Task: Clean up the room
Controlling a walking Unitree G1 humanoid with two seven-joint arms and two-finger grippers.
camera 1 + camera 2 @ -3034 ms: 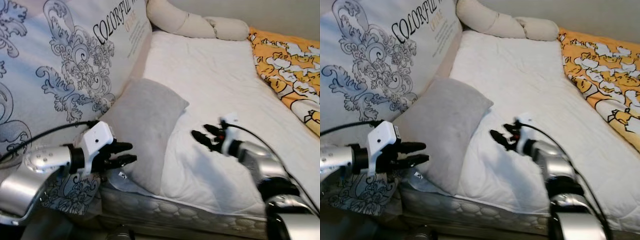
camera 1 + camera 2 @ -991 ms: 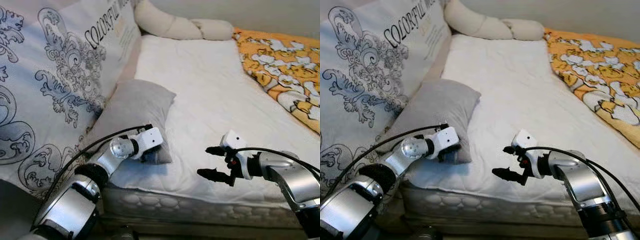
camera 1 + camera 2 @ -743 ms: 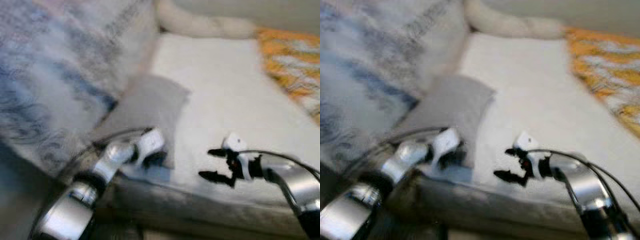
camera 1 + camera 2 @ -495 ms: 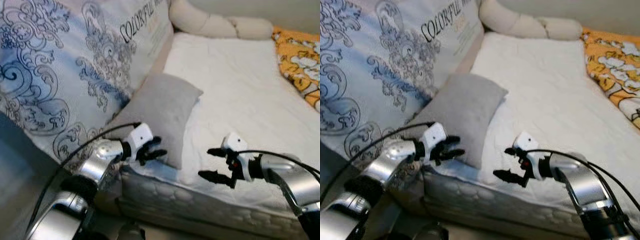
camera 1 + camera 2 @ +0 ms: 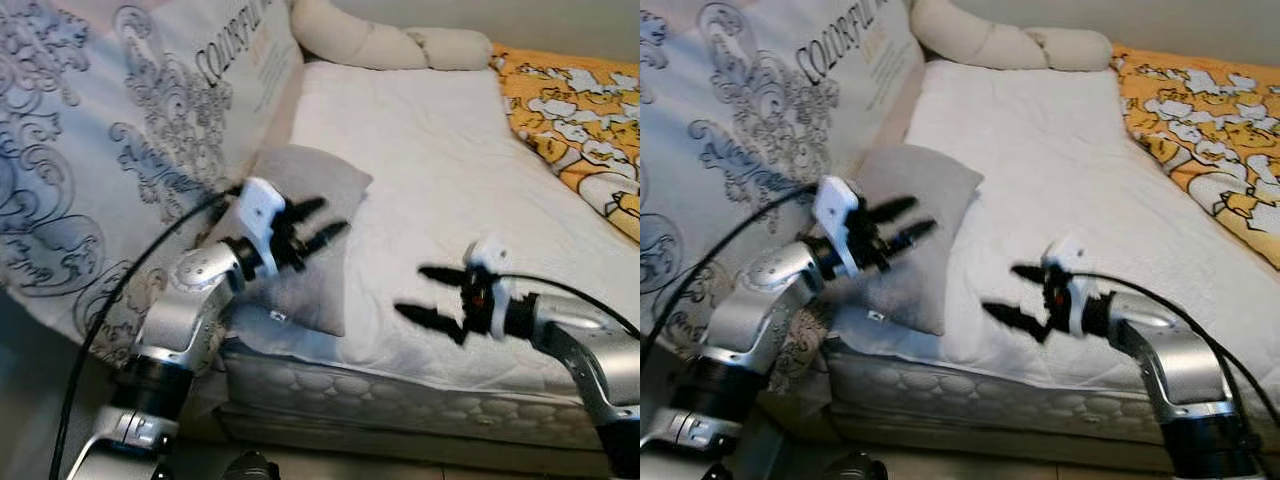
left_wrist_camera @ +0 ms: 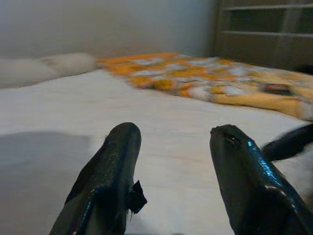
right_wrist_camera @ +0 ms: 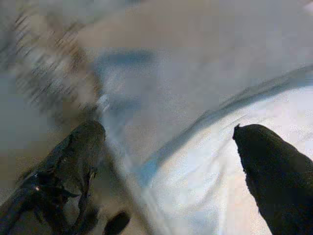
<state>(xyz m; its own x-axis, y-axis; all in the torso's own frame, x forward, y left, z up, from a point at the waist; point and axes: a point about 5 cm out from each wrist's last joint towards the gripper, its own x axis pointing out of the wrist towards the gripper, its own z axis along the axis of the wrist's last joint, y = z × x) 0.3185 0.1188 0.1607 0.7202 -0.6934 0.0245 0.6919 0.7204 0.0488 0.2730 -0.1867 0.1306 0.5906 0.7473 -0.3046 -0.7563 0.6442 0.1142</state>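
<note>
Lifting up off the one gray pillow (image 5: 305, 240), left gripper (image 5: 318, 222) is spread; right gripper (image 5: 432, 292) stays spread, lower right.

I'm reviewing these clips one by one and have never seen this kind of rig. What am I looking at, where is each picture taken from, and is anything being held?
This is a walking humanoid robot with two silver arms, each ending in two long black fingers. The two wide pictures come from cameras in its head, looking down at a bed with a white sheet. The other two come from small cameras on its wrists, looking along the fingers.

On the bed lie a grey pillow, a long cream bolster at the far end, and an orange patterned blanket on the robot's right. A big cushion with swirls and lettering leans on the robot's left.

The left gripper hovers open above the grey pillow. The right gripper is open over the sheet near the front edge. Neither holds anything.
</note>
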